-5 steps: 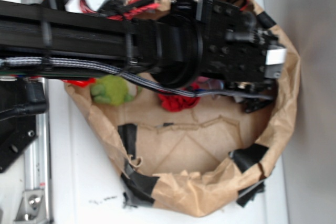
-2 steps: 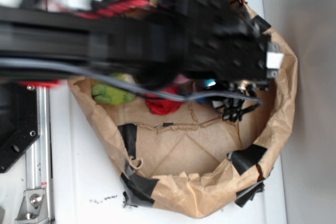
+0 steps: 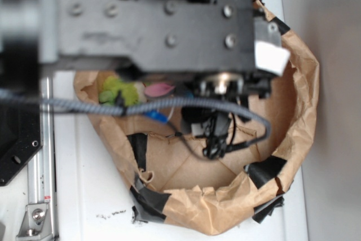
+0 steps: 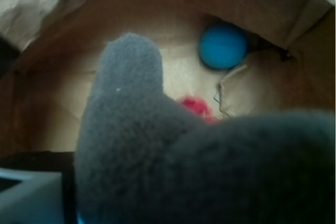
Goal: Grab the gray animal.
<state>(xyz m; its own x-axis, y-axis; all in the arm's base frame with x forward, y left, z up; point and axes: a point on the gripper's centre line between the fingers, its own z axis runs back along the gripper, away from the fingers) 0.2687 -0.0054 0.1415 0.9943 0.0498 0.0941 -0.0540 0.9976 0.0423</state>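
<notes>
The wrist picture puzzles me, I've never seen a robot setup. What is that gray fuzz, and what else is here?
The big black machine is a robot arm, photographed from above by a fixed camera. It reaches into a crumpled brown paper bag patched with black tape. A second camera sits on the arm's wrist, beside its gripper. The gray fuzz is a soft gray plush animal right against that lens, probably held, though the fingers are hidden. Below it lie a blue ball and something red. The overhead view also shows a lime-green plush and a pale pink pointed piece.
</notes>
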